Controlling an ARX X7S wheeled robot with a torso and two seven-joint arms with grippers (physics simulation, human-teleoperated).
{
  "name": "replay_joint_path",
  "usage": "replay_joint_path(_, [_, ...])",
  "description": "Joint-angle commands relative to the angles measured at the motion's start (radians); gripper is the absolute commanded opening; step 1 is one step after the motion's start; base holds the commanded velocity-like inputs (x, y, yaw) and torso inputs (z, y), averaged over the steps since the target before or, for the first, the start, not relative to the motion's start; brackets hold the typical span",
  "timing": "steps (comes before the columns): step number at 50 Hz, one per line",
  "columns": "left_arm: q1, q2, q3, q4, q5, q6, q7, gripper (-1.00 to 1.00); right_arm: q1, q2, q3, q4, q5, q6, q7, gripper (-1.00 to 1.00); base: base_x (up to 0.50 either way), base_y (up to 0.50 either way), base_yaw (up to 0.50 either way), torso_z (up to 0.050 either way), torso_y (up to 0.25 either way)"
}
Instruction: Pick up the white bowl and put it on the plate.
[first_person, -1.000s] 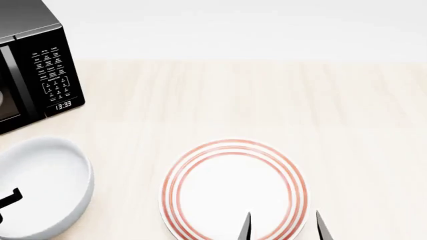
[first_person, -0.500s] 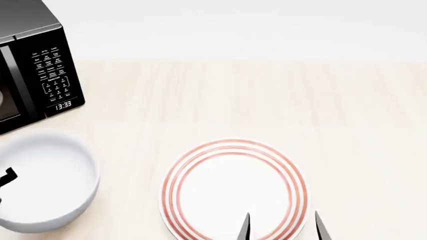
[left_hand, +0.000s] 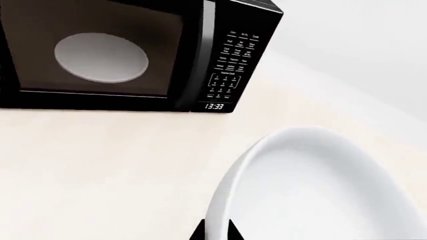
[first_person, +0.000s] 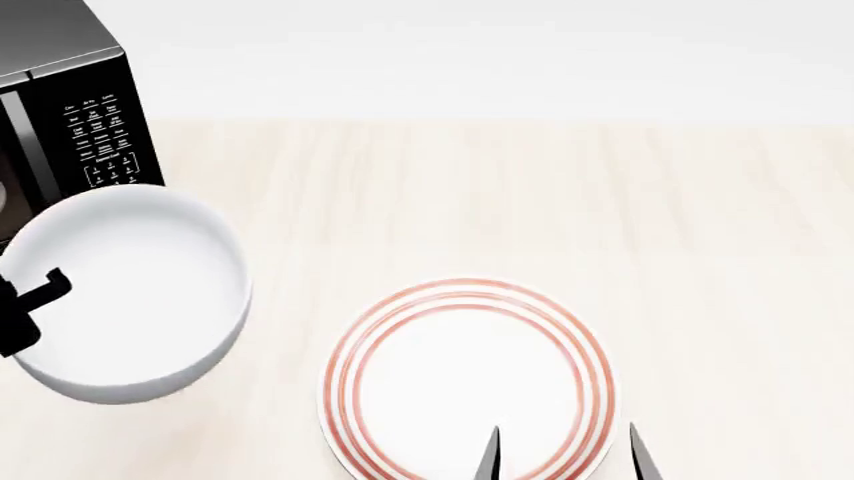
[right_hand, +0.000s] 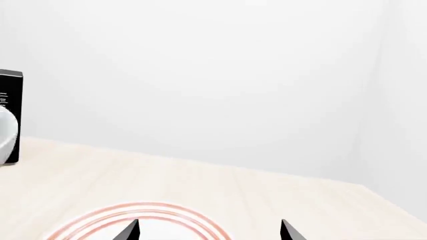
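Observation:
The white bowl (first_person: 127, 290) hangs in the air at the left of the head view, lifted off the table in front of the microwave. My left gripper (first_person: 30, 310) is shut on its near-left rim; in the left wrist view the two black fingertips pinch the bowl's (left_hand: 313, 190) wall, left gripper (left_hand: 217, 232). The plate (first_person: 467, 375), white with red rings, lies flat on the wooden table to the bowl's right and apart from it. My right gripper (first_person: 565, 455) stands open over the plate's near-right edge, holding nothing; right gripper (right_hand: 208, 229), plate (right_hand: 143, 220).
A black microwave (first_person: 60, 130) with a keypad and clock stands at the back left, close behind the raised bowl; a pale dish (left_hand: 100, 57) shows through its window. The light wooden table (first_person: 534, 200) stretches back to a white wall.
The bowl has risen off the table in my left gripper, still tilted, and moved up and to the right, now covering the microwave's lower corner. Right gripper and plate have not moved.

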Motion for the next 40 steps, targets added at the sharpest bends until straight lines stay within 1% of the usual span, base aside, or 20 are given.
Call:
replay_joint_path(1, [-0.072, 0.058, 0.069, -0.005, -0.033, -0.011, -0.018, -1.0, 0.001, 0.003, -0.004, 0.002, 0.002, -0.002, 0.004, 1.0, 0.0, 0.0, 0.0, 0.0, 0.0])
replay_joint_path(14, [-0.134, 0.104, 0.113, -0.061, -0.056, 0.008, -0.04, -1.0, 0.002, 0.006, -0.005, 0.008, 0.008, -0.007, 0.007, 1.0, 0.0, 0.0, 0.0, 0.0, 0.001])
replay_joint_path(21, [-0.172, 0.126, 0.16, -0.152, -0.08, 0.067, -0.064, -1.0, 0.003, 0.008, -0.003, 0.009, 0.011, -0.007, 0.011, 1.0, 0.0, 0.0, 0.0, 0.0, 0.0])
replay_joint_path(29, [-0.187, 0.131, 0.223, -0.231, -0.195, 0.137, -0.136, -1.0, 0.005, 0.01, -0.003, 0.011, 0.014, -0.008, 0.012, 1.0, 0.0, 0.0, 0.0, 0.0, 0.001])
replay_joint_path(40, [-0.191, 0.129, 0.323, -0.299, -0.294, 0.21, -0.193, -1.0, 0.004, 0.014, -0.002, 0.013, 0.02, -0.012, 0.015, 1.0, 0.0, 0.0, 0.0, 0.0, 0.0])
